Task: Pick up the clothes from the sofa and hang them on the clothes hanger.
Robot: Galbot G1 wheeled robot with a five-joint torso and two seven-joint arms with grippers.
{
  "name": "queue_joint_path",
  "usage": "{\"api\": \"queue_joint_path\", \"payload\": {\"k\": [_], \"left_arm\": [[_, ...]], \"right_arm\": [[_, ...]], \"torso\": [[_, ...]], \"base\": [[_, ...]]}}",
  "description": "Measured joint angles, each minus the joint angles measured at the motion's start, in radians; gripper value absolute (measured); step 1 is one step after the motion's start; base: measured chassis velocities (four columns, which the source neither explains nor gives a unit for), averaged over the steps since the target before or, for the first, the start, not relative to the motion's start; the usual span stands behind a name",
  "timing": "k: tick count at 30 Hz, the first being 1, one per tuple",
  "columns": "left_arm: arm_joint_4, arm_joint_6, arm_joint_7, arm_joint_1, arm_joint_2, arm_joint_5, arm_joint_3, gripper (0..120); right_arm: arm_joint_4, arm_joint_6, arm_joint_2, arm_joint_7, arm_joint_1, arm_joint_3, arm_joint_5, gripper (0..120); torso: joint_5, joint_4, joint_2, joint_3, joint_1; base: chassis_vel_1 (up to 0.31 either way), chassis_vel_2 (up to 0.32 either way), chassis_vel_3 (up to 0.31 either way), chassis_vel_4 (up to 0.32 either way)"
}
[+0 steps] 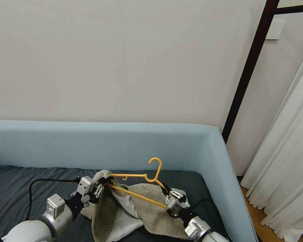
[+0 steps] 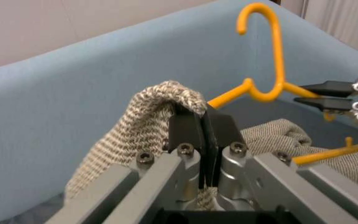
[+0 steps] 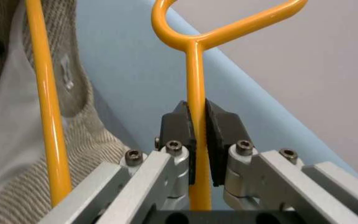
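Currently on the sofa (image 1: pixel 116 141): one knitted garment and one hanger are carried on the dark seat, toward its right end, near the corner where the pale blue backrest meets the right armrest.
Garment (image 1: pixel 146 214): a grey-beige knit with a paler inner side is seen; most of it is spread on the seat, and one fold is raised off it at the left.
Hanger (image 1: pixel 131 175): a yellow wire hanger is held above the seat with its hook pointing up toward the backrest; its lower bar is laid across the knit.
Left gripper (image 1: pixel 102 189): it is placed at the left end of the hanger; in the left wrist view its fingers (image 2: pixel 188 130) are pressed together on the raised fold of the garment (image 2: pixel 135 135), with the hanger's hook (image 2: pixel 278 60) just beyond.
Right gripper (image 1: pixel 171 199): it is placed at the right end of the hanger; in the right wrist view the pads (image 3: pixel 219 126) are clamped on a straight yellow bar of the hanger (image 3: pixel 195 74), with the knit (image 3: pixel 17 116) beside it.
Beyond the sofa's right edge: a dark upright post (image 1: pixel 247 70) and a white curtain (image 1: pixel 288 166) are seen.
Behind the backrest: a plain wall (image 1: pixel 116 55) is seen.
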Motion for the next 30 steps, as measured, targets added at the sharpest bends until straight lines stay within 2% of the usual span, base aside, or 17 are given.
{"api": "queue_joint_path", "payload": {"k": [4,6,8,14,21,26,28,29,30], "left_arm": [[-0.014,0.002,-0.004,-0.002,0.023,0.001,0.01,0],[-0.014,0.002,-0.004,-0.002,0.023,0.001,0.01,0],[-0.001,0.002,-0.006,-0.01,0.055,0.001,0.009,0],[-0.001,0.001,-0.007,-0.026,0.095,-0.016,0.002,0],[-0.007,0.001,-0.006,-0.034,0.097,0.006,0.022,0],[-0.009,0.001,-0.005,-0.101,0.103,0.014,0.104,0],[-0.004,0.001,-0.005,-0.176,0.104,0.015,0.196,0],[0.008,0.004,-0.005,-0.264,0.099,0.015,0.283,0],[0.017,0.007,-0.009,-0.326,0.092,0.013,0.331,0]], "right_arm": [[-0.019,-0.018,0.035,0.011,0.075,-0.066,0.008,5],[-0.019,-0.018,0.035,0.011,0.075,-0.066,0.008,5],[-0.04,-0.019,0.058,0.006,0.131,-0.13,0.005,5],[-0.052,-0.018,0.079,0.0,0.153,-0.175,-0.006,5],[-0.066,-0.039,0.097,-0.003,0.201,-0.219,0.0,5],[-0.083,-0.046,0.102,-0.005,0.218,-0.236,-0.001,5],[-0.096,-0.048,0.109,-0.006,0.226,-0.244,-0.004,5],[-0.103,-0.049,0.115,-0.008,0.234,-0.249,-0.005,5],[-0.108,-0.051,0.12,-0.008,0.24,-0.253,-0.005,5]], "torso": [[0.0,0.0001,0.0,0.0,0.0],[0.0,0.0001,0.0,0.0,0.0],[-0.0001,0.0001,0.0,0.0,0.0],[0.0,-0.0003,0.0,0.0,0.0],[-0.0001,0.0002,0.0,0.0,0.0],[0.0001,0.0,0.0,0.0,0.0],[0.0,0.0,0.0,0.0,0.0],[0.0,0.0001,0.0,0.0,0.0],[0.0,-0.0001,0.0,0.0,0.0]], "base": [[0.0,0.0,0.0,0.0],[0.0,0.0,0.0,0.0],[0.0,0.0,0.0,0.0],[0.0,0.0,0.0,0.0],[0.0,0.0,0.0,0.0],[0.0,0.0,0.0,0.0],[0.0,0.0,0.0,0.0],[0.0,0.0,0.0,0.0],[0.0,0.0,0.0,0.0]]}}
